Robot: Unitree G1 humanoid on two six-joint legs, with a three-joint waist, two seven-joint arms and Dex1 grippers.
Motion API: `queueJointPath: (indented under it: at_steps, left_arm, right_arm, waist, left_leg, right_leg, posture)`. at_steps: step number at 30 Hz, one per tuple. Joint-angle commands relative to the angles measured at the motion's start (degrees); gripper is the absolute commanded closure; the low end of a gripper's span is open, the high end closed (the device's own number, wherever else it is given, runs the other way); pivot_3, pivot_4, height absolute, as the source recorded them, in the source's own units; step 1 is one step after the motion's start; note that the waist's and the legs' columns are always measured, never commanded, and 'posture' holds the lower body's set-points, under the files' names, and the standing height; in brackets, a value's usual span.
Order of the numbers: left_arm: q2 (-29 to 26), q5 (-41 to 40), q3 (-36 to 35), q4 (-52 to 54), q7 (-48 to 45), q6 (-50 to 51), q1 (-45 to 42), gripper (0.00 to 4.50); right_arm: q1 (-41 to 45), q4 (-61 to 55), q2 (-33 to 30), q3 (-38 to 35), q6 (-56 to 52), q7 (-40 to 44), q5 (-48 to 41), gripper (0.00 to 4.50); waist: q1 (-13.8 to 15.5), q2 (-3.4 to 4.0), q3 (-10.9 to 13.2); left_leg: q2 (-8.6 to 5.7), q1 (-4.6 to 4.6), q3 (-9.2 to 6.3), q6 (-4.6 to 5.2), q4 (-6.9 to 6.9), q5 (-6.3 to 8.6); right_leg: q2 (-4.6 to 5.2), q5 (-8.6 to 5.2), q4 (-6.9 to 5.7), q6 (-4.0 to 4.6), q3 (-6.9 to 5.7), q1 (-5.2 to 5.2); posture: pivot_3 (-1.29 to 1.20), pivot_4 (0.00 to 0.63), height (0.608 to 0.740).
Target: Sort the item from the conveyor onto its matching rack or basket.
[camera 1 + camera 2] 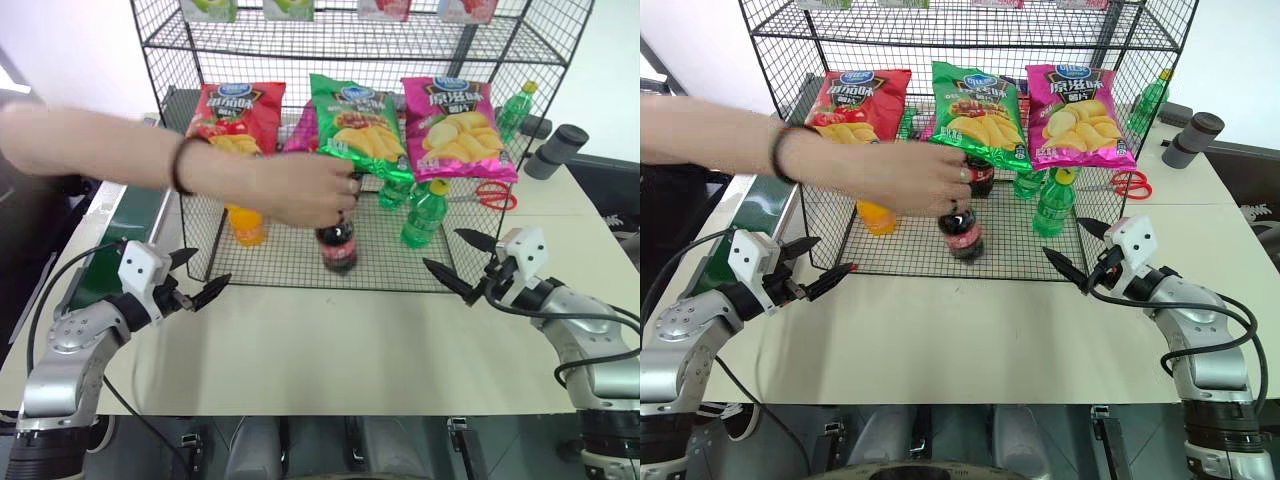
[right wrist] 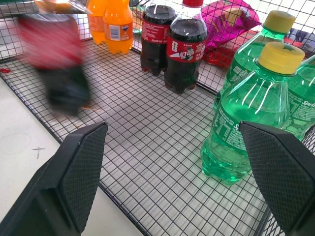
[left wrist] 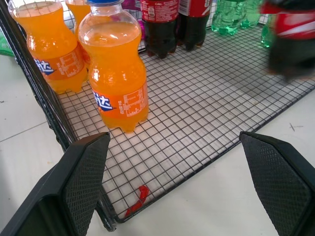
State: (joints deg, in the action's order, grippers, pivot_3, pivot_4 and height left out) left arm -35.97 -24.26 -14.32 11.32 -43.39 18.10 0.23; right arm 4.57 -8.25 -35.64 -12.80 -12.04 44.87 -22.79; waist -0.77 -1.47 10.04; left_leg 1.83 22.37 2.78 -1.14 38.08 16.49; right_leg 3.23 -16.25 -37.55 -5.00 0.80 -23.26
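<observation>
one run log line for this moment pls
left tool open, idle | right tool open, idle | person's hand holds cola bottle at rack bottom tier front

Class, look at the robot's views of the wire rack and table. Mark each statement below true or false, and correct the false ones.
1. A person's hand is on a cola bottle standing on the rack's bottom shelf. True.
2. The left gripper is shut on an orange bottle. False: it is open and holds nothing; the orange bottle stands on the rack.
3. Three crisp bags hang on the rack's front: red, green and pink. True.
4. The green bottles have red caps. False: the green bottles have yellow caps.
5. The right gripper is open, over the table. True.
6. The scissors lie on the conveyor. False: they lie on the table beside the rack.
</observation>
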Motion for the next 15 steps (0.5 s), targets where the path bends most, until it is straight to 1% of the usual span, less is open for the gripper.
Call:
queueJointPath:
  at_steps: [1, 6, 12, 15]
  left_arm:
    - [-0.4, -0.2, -0.9, 1.0, 0.3, -0.3, -0.5, 0.0]
    - [-0.3, -0.5, -1.2, 1.4, 0.8, 0.1, -0.3, 0.0]
    - [0.2, -3.9, -3.3, 2.7, 3.3, 5.7, 0.1, 0.0]
    - [0.9, -3.8, -4.6, 2.8, 4.9, 4.5, 0.4, 0.0]
  right_arm:
    - [0.6, -0.7, 0.5, -0.6, 1.3, 0.1, -0.6, 0.05]
    - [0.6, -0.3, 0.9, -0.5, 1.8, 0.3, -0.4, 0.05]
    - [1.4, 0.6, 1.7, 0.5, 2.4, 0.3, -0.1, 0.05]
    - [2.3, 1.2, 2.2, 1.2, 2.5, 0.3, -0.1, 0.05]
  waist:
    - [0.0, 0.0, 0.0]
    - [0.0, 0.0, 0.0]
    - [-0.1, 0.0, 0.0]
    - [-0.1, 0.0, 0.0]
  left_leg:
    - [0.0, 0.0, 0.0, 0.0, 0.0, 0.0]
    - [0.0, 0.0, 0.0, 0.0, 0.0, 0.0]
    - [0.01, 0.0, -0.01, 0.0, 0.0, 0.0]
    - [0.01, 0.0, -0.01, 0.0, 0.0, 0.0]
  right_leg:
    - [0.0, 0.0, 0.0, 0.0, 0.0, 0.0]
    - [0.0, 0.0, 0.0, 0.0, 0.0, 0.0]
    - [0.0, 0.0, 0.0, 0.0, 0.0, 0.0]
    - [0.0, 0.0, -0.01, 0.0, 0.0, 0.0]
  posture:
    - [0.0, 0.15, 0.74]
    - [0.0, 0.15, 0.74]
    - [0.0, 0.15, 0.74]
    - [0.0, 0.15, 0.74]
